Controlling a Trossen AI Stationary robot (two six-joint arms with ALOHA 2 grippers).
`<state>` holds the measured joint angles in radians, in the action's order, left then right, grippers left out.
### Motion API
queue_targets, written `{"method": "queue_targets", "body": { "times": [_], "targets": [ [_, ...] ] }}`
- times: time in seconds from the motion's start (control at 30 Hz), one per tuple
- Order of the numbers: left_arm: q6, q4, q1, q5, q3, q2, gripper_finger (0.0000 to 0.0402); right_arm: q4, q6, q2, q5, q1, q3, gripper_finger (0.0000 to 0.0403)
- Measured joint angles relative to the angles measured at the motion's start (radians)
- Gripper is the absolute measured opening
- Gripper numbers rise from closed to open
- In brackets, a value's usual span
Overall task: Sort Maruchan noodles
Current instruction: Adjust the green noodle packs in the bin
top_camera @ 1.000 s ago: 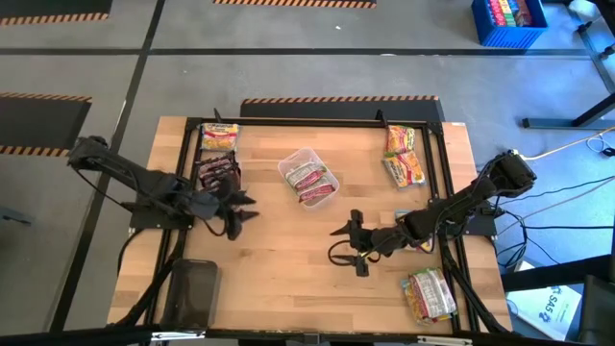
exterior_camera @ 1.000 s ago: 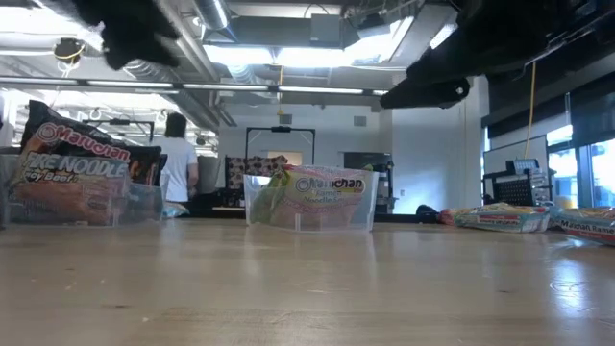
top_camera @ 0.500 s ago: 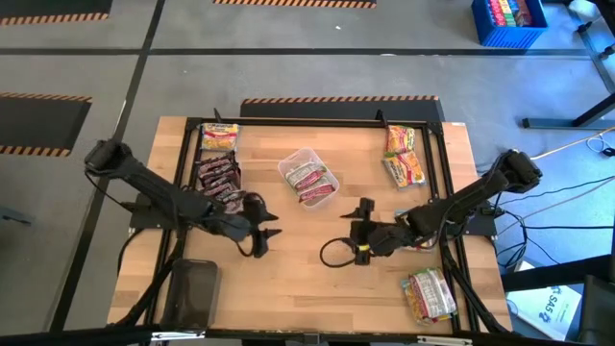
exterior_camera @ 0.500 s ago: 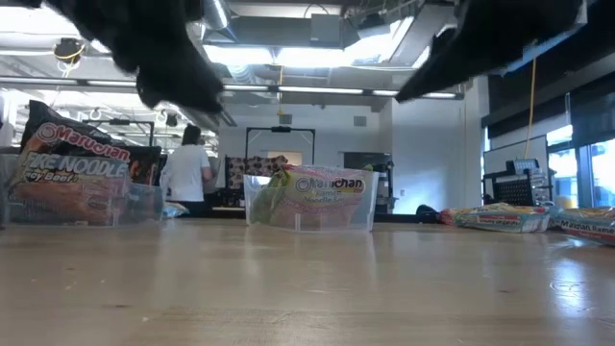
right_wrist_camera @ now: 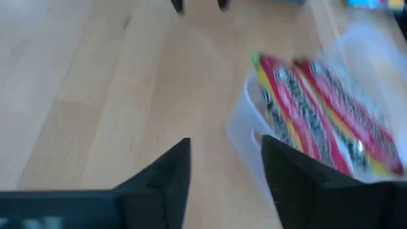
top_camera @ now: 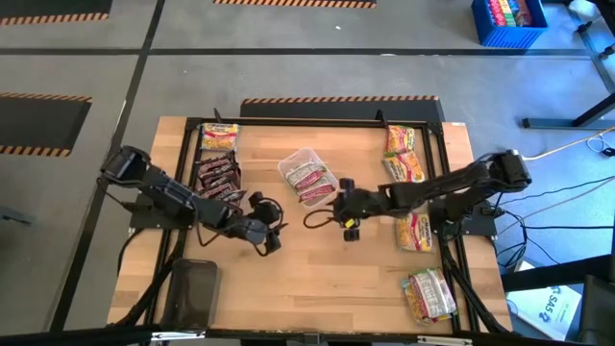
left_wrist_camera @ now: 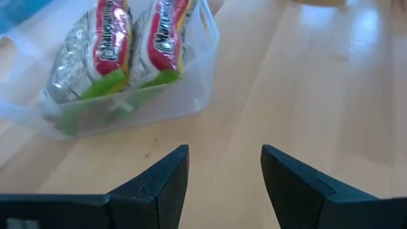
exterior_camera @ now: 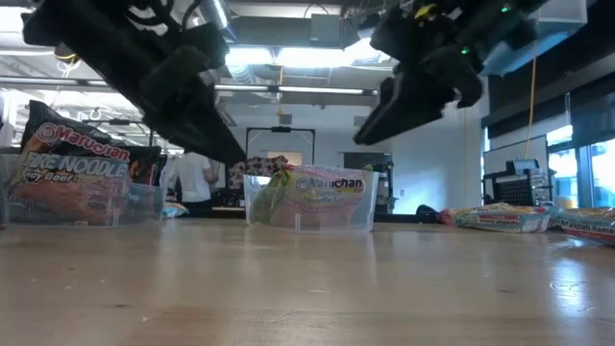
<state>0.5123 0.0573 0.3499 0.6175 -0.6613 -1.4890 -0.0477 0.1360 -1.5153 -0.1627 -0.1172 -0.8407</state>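
A clear tray point(top_camera: 309, 180) in the middle of the table holds pale silvery Maruchan noodles packets point(left_wrist_camera: 117, 54) with red labels. Dark maroon packets point(top_camera: 218, 173) and a yellow one point(top_camera: 219, 136) lie at the far left. Yellow-orange packets point(top_camera: 404, 154) lie at the far right, and one more point(top_camera: 415, 232) lies nearer. My left gripper point(top_camera: 273, 227) hovers open on the near left of the clear tray, nothing between its fingers point(left_wrist_camera: 224, 166). My right gripper point(top_camera: 338, 206) is open and empty just right of the tray point(right_wrist_camera: 286, 159).
Another clear tray point(top_camera: 429, 294) with packets sits at the near right corner. A dark flat box point(top_camera: 195, 288) lies at the near left. A black frame point(top_camera: 317, 122) runs round the work area. Bare wood point(top_camera: 317, 279) lies between the grippers and the near edge.
My left gripper has come down and gone toward the table's right, ending near the clear tray. My right gripper has swung toward the table's left and far edge up to the tray; its arm no longer covers the yellow-orange packet at the right.
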Motion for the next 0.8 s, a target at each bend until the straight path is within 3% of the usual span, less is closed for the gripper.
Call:
{"method": "queue_targets", "body": {
  "times": [0.17,0.33,0.53,0.67,0.8],
  "targets": [
    [-0.067,0.086,-0.041,0.001,0.000,-0.007,0.0190,0.131,0.145,-0.038,0.046,0.083,-0.001,0.0085],
    [-0.146,0.160,-0.083,0.000,0.000,-0.027,0.0190,0.090,0.211,-0.089,0.149,0.169,-0.068,0.0010],
    [-0.157,0.173,-0.127,-0.001,0.000,-0.033,0.0190,-0.119,0.291,-0.168,0.282,0.224,-0.207,0.0013],
    [-0.157,0.179,-0.146,-0.001,0.000,-0.033,0.0190,-0.257,0.327,-0.236,0.312,0.246,-0.283,0.0002],
    [-0.159,0.179,-0.156,-0.002,0.000,-0.033,0.0190,-0.261,0.368,-0.278,0.303,0.252,-0.308,0.0007]
  ]
}}
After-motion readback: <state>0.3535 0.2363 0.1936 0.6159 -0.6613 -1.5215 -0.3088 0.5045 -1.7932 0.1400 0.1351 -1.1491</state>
